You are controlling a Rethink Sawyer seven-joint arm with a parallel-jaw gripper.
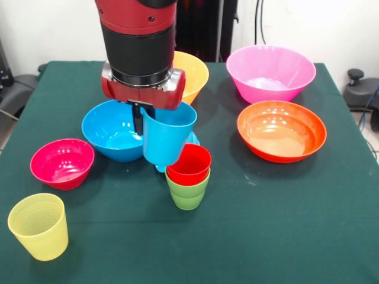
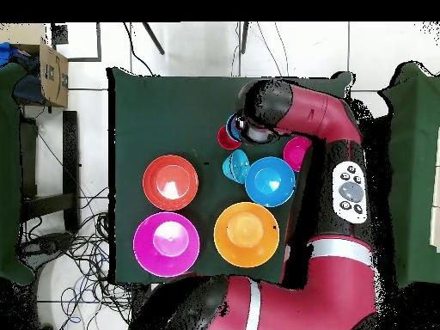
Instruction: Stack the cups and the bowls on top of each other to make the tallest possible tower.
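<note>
the red and black arm (image 1: 139,41) reaches down over the middle of the green bench (image 1: 266,225), and its claw (image 1: 142,121) is pinching the rim of the light blue cup (image 1: 167,135), one finger outside the wall and the cup hanging tilted in the air. just below and beside the cup's base, the red cup (image 1: 189,164) sits nested in the lime green cup (image 1: 188,192), a short tower on the bench. behind them lie the medium blue bowl (image 1: 112,131) and a small light blue bowl (image 1: 192,139), mostly hidden by the held cup. the small magenta bowl (image 1: 62,163) and the ribbed yellow cup (image 1: 38,226) stand apart near the front corner. the yellow-orange bowl (image 1: 192,74), pink bowl (image 1: 270,73) and red-orange bowl (image 1: 282,130) sit empty, well apart from the cups.
</note>
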